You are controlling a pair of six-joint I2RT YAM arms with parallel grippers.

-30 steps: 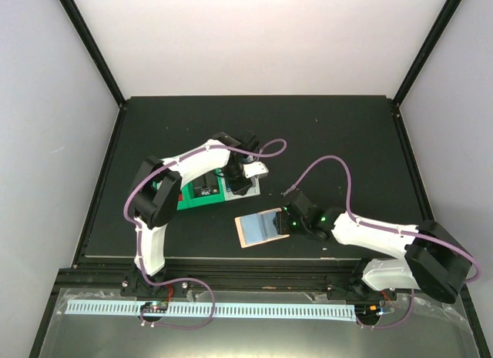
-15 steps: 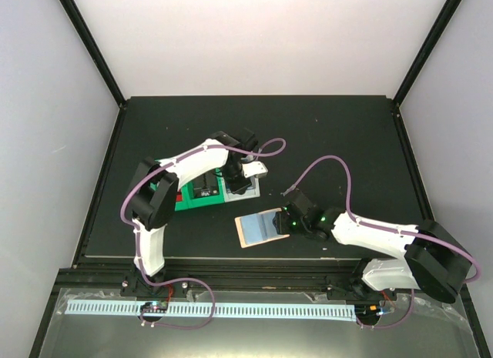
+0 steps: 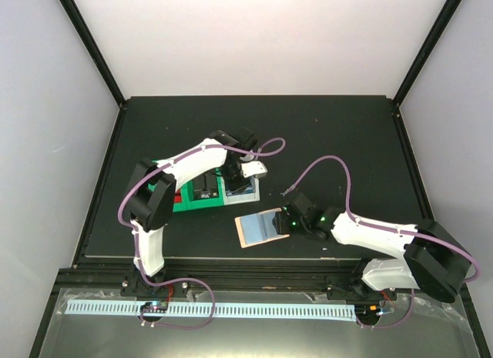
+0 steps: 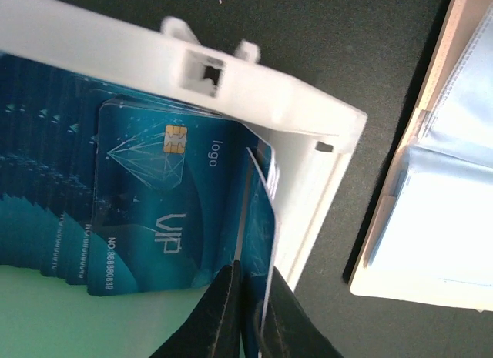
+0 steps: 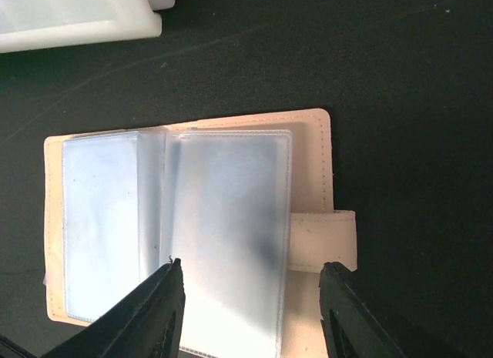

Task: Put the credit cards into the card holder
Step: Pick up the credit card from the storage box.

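Note:
Several bright blue credit cards (image 4: 154,204) lie stacked in a white bin (image 4: 308,135). My left gripper (image 4: 250,269) is shut on one blue card (image 4: 262,219), which stands on edge against the bin's right wall. In the top view the left gripper (image 3: 235,172) is over that bin (image 3: 248,195). The beige card holder (image 5: 308,165) lies open on the table, its clear sleeves facing up and its strap (image 5: 323,239) to the right. My right gripper (image 5: 253,269) is open just above the holder's near edge. The holder also shows in the top view (image 3: 248,232).
A green bin (image 3: 185,198) adjoins the white bin on the left, partly under the left arm. The card holder's edge shows at the right of the left wrist view (image 4: 454,212). Black posts frame the dark table (image 3: 339,142).
My left gripper has shifted a little to the left and back over the white bin. The right arm and the card holder have not moved.

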